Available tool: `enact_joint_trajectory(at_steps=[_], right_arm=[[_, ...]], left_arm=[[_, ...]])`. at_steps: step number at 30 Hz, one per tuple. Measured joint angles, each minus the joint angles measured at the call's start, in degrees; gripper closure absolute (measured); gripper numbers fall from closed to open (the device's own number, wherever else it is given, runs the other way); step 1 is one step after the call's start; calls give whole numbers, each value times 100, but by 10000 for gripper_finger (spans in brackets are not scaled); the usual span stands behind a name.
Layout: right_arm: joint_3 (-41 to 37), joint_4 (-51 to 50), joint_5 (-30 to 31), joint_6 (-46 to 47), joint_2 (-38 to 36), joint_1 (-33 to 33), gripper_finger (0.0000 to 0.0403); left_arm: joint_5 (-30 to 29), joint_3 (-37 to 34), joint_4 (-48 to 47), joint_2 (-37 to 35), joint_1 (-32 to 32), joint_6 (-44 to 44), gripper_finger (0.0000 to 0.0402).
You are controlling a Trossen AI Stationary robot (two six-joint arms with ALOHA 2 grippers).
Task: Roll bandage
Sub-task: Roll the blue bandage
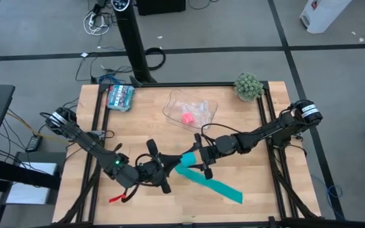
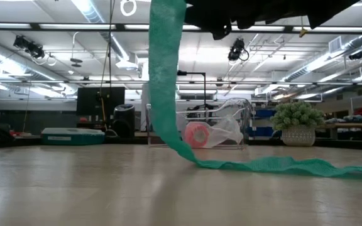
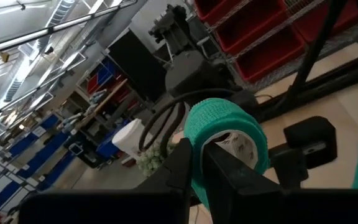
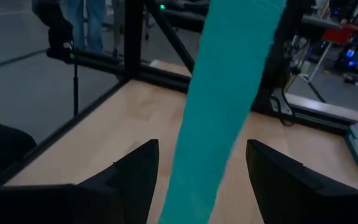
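Seen from above, we find the bandage (image 1: pixel 209 182) partly wound: its rolled end is lifted over the middle of the table (image 1: pixel 151 120), and its loose tail runs as a long flat strip diagonally toward the near right part of the board, where it lies on the wood. In the low view the strip (image 2: pixel 166 81) hangs almost vertically from the grippers, then bends and trails flat along the surface to the right. The left gripper (image 3: pixel 194 168) has its fingers clenched on the core of the roll (image 3: pixel 225 134), one finger passing inside the cylinder, whose axis lies roughly along those fingers. The right gripper (image 4: pixel 201 168) stands just beside the roll with its fingers (image 4: pixel 135 171) released and spread, the strip (image 4: pixel 229 87) passing between them; we cannot tell whether they touch it. A clear plastic container (image 1: pixel 190 107) at the far middle of the table holds a small pink roll (image 1: pixel 187 118). A flat teal-patterned packet (image 1: pixel 120 97) lies at the far left and a small potted plant (image 1: pixel 248 85) at the far right corner. The surface is pale wood framed in black bars; beyond it we see a grey floor, cables, and a workshop with red bins (image 3: pixel 253 31) on shelving.
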Motion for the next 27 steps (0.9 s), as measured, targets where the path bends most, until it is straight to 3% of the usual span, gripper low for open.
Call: enact_joint_trajectory(at_steps=[7,12,21,27], right_arm=[[-2,419,-113,-63,0,-1,194],[-2,535,-103,-151,0,-1,234],[-2,154,317,-454,1,-263,392],[-2,-124,85,-507,1,-769,400]], left_arm=[[-2,0,154,0,76,68,362],[89,0,463,0,179,121,362],[456,-2,817,7,297,-21,362],[632,-2,997,7,249,-29,362]])
